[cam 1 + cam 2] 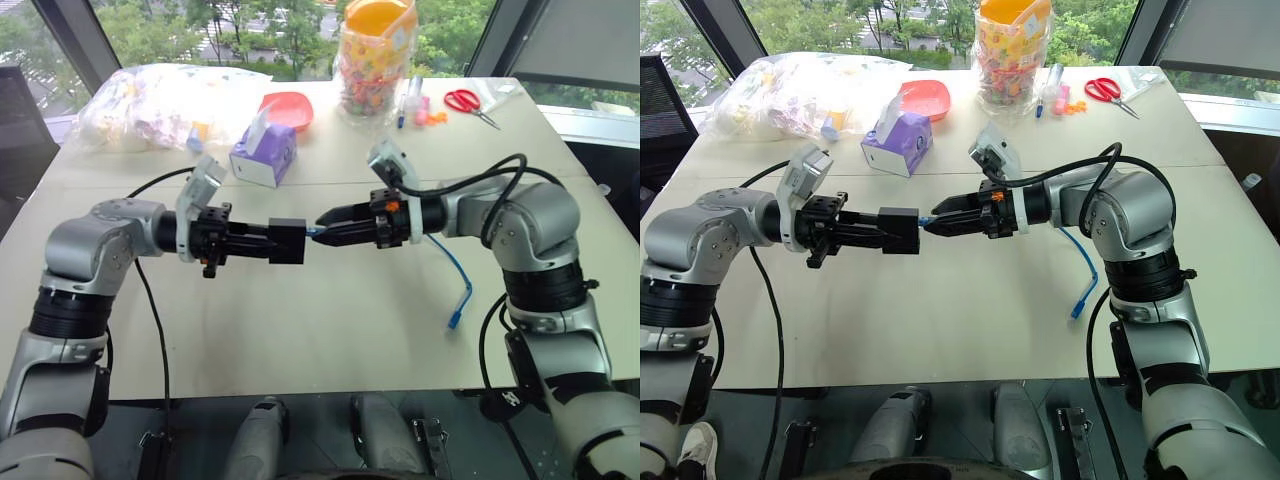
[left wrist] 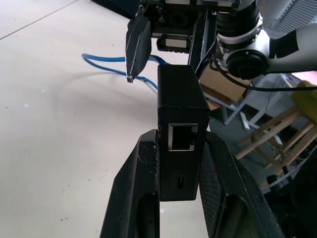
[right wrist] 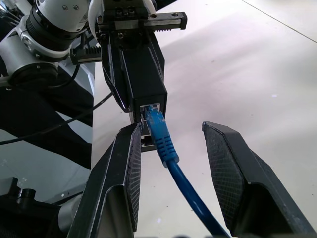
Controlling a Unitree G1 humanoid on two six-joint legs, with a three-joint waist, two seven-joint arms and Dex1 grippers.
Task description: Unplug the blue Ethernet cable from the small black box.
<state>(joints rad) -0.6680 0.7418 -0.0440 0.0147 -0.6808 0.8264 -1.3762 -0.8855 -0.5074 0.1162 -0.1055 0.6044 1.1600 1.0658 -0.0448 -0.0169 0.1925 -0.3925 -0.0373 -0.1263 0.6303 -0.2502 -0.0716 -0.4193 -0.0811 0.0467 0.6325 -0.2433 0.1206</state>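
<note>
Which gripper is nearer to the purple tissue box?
Left. The left gripper holds the small black box just in front of the purple tissue box; the right gripper is farther right.

Left gripper point(image 1: 268, 243) clamped shut — right gripper point(image 3: 171, 144) facing it, fingers apart

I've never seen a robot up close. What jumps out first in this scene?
The two arms meeting nose to nose above the middle of the table: the left gripper is clamped on the small black box, and the right gripper straddles the blue Ethernet cable where it is plugged into the box, its fingers not closed on it. Behind them, a purple tissue box and a jar with an orange lid stand near the window.
</note>
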